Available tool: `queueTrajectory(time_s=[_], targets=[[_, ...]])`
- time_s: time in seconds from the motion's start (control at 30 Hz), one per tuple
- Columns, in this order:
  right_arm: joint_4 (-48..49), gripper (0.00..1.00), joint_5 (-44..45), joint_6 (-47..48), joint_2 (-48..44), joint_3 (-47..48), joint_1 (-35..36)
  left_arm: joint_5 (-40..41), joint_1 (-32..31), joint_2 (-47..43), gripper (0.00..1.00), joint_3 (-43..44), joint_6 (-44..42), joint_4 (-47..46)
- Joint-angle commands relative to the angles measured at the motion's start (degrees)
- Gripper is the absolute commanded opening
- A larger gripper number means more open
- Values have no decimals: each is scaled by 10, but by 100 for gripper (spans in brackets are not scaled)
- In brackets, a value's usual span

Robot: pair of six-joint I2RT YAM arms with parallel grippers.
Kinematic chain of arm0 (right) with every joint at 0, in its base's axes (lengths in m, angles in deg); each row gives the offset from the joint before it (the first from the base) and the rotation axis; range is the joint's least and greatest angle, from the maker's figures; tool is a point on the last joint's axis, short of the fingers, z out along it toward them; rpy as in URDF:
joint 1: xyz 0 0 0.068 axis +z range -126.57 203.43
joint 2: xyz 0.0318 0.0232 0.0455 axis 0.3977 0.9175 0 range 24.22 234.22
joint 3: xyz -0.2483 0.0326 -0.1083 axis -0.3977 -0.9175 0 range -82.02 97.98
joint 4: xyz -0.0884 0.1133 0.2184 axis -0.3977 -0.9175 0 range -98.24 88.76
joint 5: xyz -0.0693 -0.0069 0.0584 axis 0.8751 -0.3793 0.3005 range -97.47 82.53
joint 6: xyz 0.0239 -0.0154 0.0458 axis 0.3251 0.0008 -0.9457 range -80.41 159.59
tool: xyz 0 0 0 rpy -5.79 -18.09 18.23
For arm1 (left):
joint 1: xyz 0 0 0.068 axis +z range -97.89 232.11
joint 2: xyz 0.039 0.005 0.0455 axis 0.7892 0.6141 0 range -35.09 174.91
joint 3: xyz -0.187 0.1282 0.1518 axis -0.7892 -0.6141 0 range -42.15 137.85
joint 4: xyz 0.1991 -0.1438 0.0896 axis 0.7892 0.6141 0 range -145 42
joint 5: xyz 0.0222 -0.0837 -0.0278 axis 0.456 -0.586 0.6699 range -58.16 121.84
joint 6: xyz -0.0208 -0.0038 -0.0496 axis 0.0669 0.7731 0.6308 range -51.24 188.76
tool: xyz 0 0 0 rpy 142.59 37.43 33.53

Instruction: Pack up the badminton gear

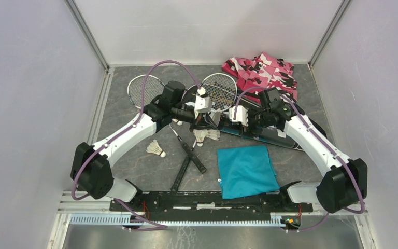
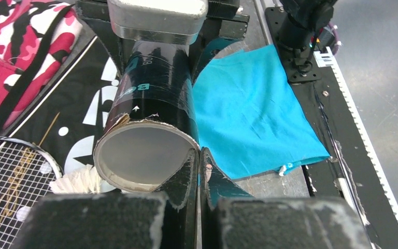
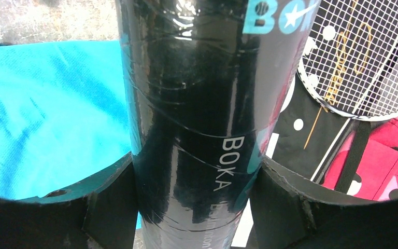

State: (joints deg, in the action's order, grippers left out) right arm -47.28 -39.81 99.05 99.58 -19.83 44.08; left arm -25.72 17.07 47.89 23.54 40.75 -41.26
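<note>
A: Top view. Where is the long black tube (image 1: 218,122)?
B: Mid-table, over the SPORT bag (image 1: 269,136), spanning left gripper (image 1: 203,107) to right gripper (image 1: 237,115).
A: Left wrist?
B: Fingers (image 2: 182,181) shut, empty, at the rim of the tube's open mouth.
A: Right wrist?
B: Jaws wide, clamped round the tube's body; racquet (image 3: 363,57) beyond.

Bright, even light falls from above, leaving only faint, soft shadows on the grey table (image 1: 140,171). Pale glare streaks run down the glossy black tube (image 3: 197,104) in the right wrist view. In the left wrist view, the near fingers (image 2: 98,223) are blurred.
</note>
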Motion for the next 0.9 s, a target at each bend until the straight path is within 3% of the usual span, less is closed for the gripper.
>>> queueTrajectory(time_s=[0.0,0.2,0.47,0.57,0.73,0.87], targets=[[7,27,15,44,-30,-7,2,-51,-5,-34,2,-4,-77,69],[-8,25,44,64,-47,-18,1,-86,6,-42,2,5,-107,128],[2,22,70,50,-59,-25,2,-88,51,-60,2,2,-82,132],[41,23,117,-14,-46,-14,1,-27,74,-84,2,3,-62,146],[66,24,217,-115,12,22,2,183,131,-153,2,-20,-148,262],[93,23,266,-152,45,14,2,281,218,-195,2,-55,-202,320]])
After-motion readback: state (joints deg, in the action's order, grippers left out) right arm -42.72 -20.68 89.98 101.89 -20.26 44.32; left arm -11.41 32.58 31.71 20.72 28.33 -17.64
